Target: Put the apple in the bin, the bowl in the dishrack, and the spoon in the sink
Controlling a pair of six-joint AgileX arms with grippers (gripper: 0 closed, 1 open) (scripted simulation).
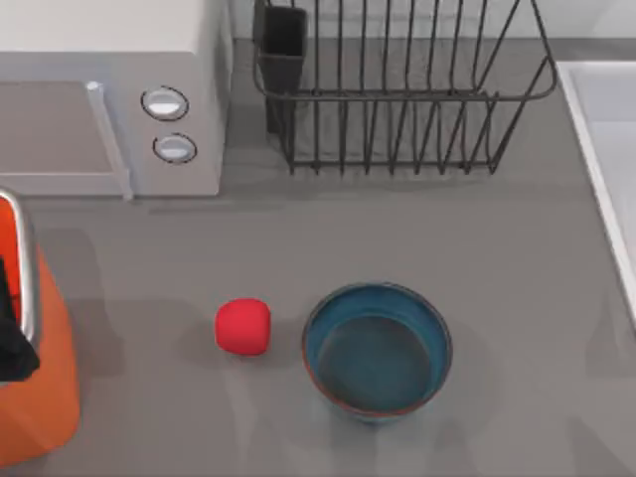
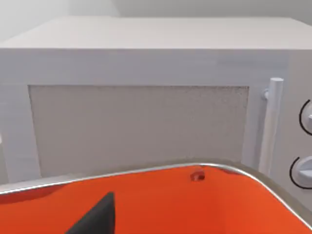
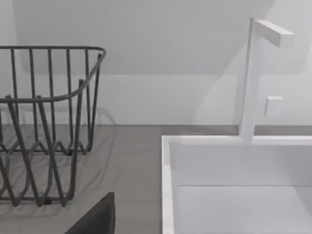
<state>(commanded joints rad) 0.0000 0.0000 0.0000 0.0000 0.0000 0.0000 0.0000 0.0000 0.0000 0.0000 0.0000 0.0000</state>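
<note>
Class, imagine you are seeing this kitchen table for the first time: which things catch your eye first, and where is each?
The bright red apple sits near the table's middle, just left of the teal-blue bowl, the two close but apart. The orange bin with its silver rim stands at the left edge, in front of the white microwave. The dark wire dishrack stands at the back, with the pale sink to its right.

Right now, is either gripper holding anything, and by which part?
Nothing looks held: the apple and bowl sit free on the table. The grippers' fingers cannot be judged.
</note>
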